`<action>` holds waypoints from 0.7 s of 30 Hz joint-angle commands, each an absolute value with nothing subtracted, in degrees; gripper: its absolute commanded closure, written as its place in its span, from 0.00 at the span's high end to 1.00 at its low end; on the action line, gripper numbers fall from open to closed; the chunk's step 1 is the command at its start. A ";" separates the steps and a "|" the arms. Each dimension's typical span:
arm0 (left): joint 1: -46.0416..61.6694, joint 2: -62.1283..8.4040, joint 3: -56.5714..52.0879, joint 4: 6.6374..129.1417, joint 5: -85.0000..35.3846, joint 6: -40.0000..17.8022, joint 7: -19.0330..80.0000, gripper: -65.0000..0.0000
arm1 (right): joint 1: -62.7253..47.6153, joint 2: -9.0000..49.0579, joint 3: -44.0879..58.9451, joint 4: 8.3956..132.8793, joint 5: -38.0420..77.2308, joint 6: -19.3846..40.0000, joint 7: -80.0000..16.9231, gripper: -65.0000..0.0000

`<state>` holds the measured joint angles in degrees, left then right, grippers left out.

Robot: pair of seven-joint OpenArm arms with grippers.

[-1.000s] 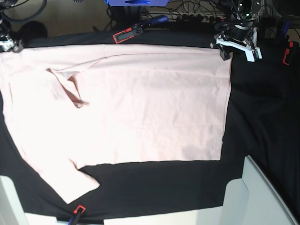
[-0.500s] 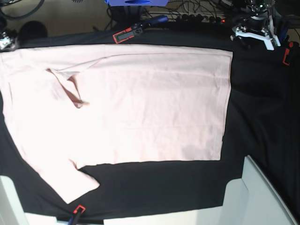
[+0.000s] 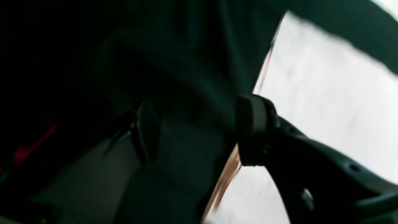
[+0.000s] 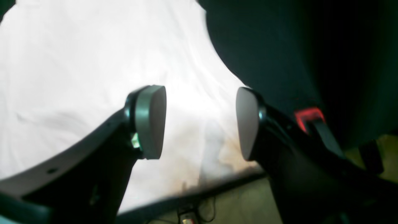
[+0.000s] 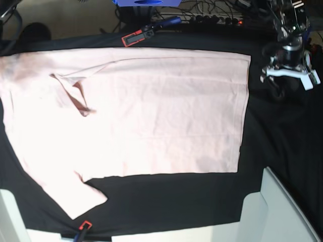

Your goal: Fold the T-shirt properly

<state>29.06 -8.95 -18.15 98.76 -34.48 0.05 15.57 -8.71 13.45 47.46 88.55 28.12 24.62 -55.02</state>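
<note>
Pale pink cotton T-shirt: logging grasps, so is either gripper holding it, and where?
Nothing is held. The left gripper and right gripper are both open and empty, the left above the black table cloth and the right above the pale pink cotton T-shirt.

A black table cloth (image 5: 282, 146) spreads under and around the left gripper (image 5: 286, 75), with a red-and-black clamp (image 5: 133, 37) and blue-handled tool (image 5: 166, 22) well off to its far side, another red clamp (image 5: 84, 225) far diagonally away, and a white box (image 5: 272, 212) nearer.
</note>
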 commanded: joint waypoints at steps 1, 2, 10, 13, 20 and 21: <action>27.30 -10.33 -17.71 98.95 -33.80 0.22 16.22 0.57 | -6.55 16.40 45.32 87.60 28.70 23.69 -54.02 0.53; 25.10 -11.38 -16.31 98.42 -32.22 0.22 19.03 0.57 | -4.09 18.07 42.33 85.14 28.70 21.93 -53.93 0.53; 10.59 -11.74 -6.81 93.58 -9.80 0.22 35.74 0.57 | 6.99 27.12 25.27 64.13 28.70 16.22 -43.38 0.53; 8.57 -10.68 -6.46 93.41 -5.49 0.22 35.65 0.57 | 9.98 29.41 20.26 58.07 28.70 16.22 -38.55 0.53; 4.79 -10.59 -6.29 90.68 -5.49 0.22 35.65 0.57 | 23.60 33.63 7.87 38.99 28.70 16.22 -29.32 0.53; 4.62 -10.68 -6.29 90.24 -5.49 0.22 35.65 0.57 | 25.63 34.15 5.41 36.26 28.70 16.22 -27.74 0.53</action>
